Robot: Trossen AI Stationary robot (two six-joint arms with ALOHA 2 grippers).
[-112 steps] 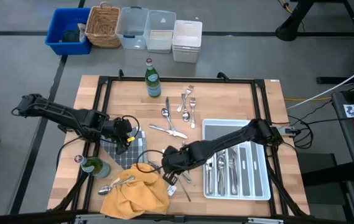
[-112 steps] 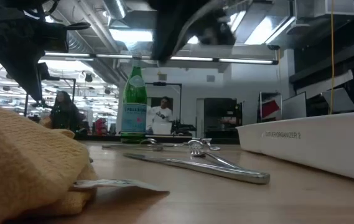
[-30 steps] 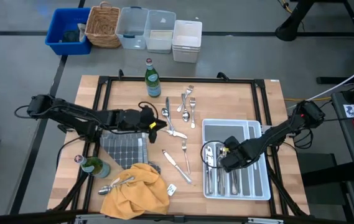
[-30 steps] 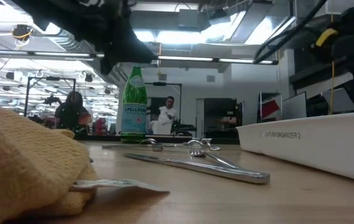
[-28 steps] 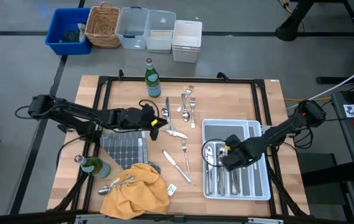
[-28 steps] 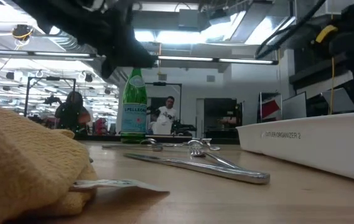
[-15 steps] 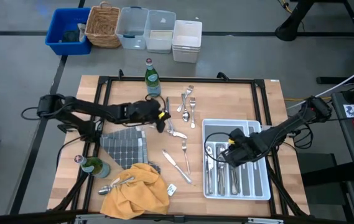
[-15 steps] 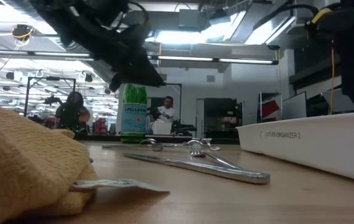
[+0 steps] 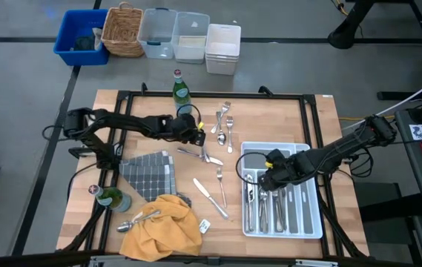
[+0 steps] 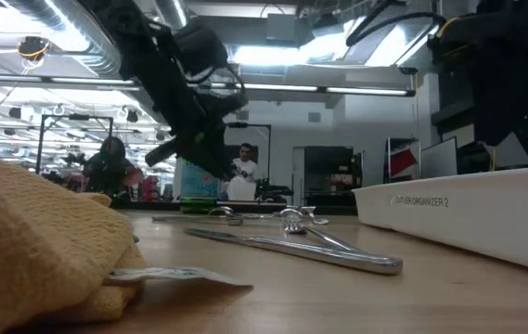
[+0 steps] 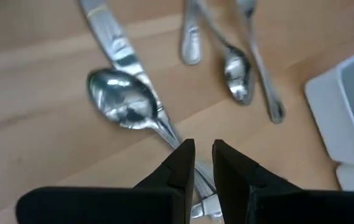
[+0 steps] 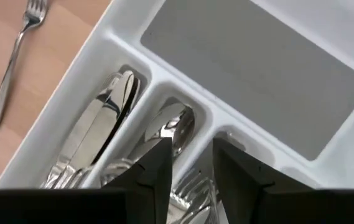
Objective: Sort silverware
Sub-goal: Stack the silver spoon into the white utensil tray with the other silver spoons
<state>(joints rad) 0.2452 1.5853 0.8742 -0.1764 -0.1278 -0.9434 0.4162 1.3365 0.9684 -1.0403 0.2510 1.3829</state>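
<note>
- Silverware in two lots: part already filed in the tray (image 9: 311, 226), the rest loose on the bare wood and some on the orange cloth.
- Left gripper (image 9: 198, 138) reaches across to the loose group; it hangs over a spoon (image 11: 122, 106) whose handle runs under its tips. Fingers (image 11: 180, 165) nearly together, a thin slit between them, nothing pinched. Judged: lining up on the handle, the slim part.
- Right gripper (image 9: 266, 180) sits above the tray's long slots, fingers (image 12: 155, 171) spread, empty. Spoons (image 12: 170, 127) and forks lie below it, kinds kept apart by the dividers. The wide cross compartment is empty.
- A knife (image 11: 111, 37) lies touching the spoon's bowl, more pieces just beside; crowded, a neighbour could get nudged.
- Fork (image 9: 220, 182) and knife (image 9: 209, 197) lie apart in open wood, easier reach.
- Cloth (image 9: 160, 228) and placemat (image 9: 148, 174) sit near the front edge, clear of both arms.
</note>
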